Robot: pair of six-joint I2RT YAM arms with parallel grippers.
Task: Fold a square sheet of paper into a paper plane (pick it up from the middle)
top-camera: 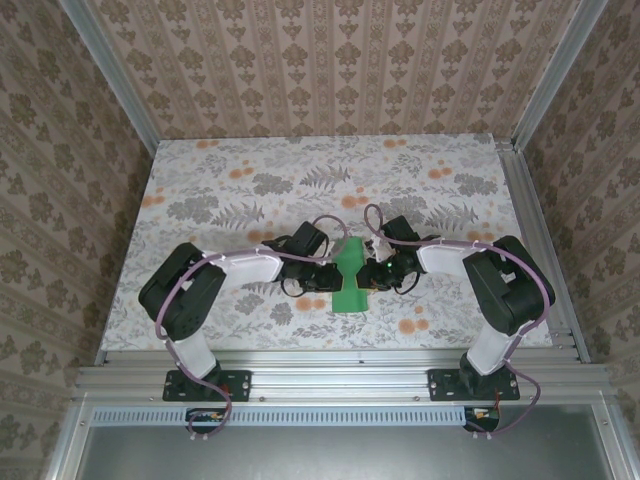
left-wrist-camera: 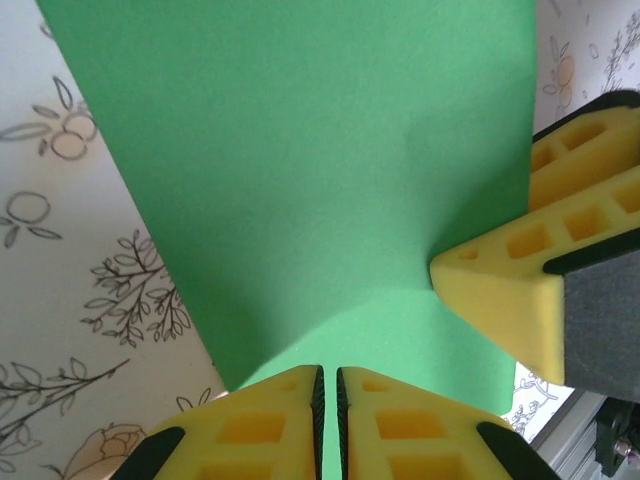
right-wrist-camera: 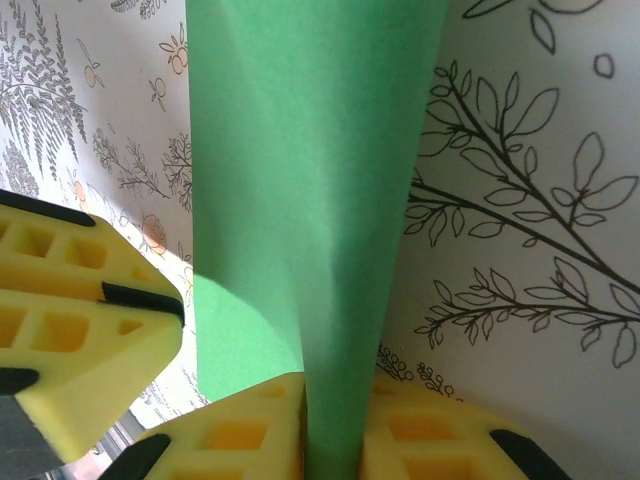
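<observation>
At the middle of the flower-patterned table, the green sheet of paper lies between the two grippers, which reach toward it from opposite sides. In the overhead view the left gripper is at the paper's left edge and the right gripper meets its right edge, about halfway along. There the sheet only looks narrow, as the grippers cover its sides. It looks wider toward the near edge of the table, and its far end looks paler.

In the left wrist view, the left gripper's yellow fingers stand almost together with only a thin slit between them. A sliver of green shows in that slit, but the left gripper is not yet closed on the paper. The rest of the sheet spreads away from the fingertips as a broad, smooth green surface. The right gripper's fingers press into it from the far right side.

In the right wrist view, a raised fold of the paper runs straight down between the right gripper's fingers, which are clamped on it. From there the sheet stretches away as a tall green band with a soft crease along its length. One of the left gripper's fingers is close to its left edge.
</observation>
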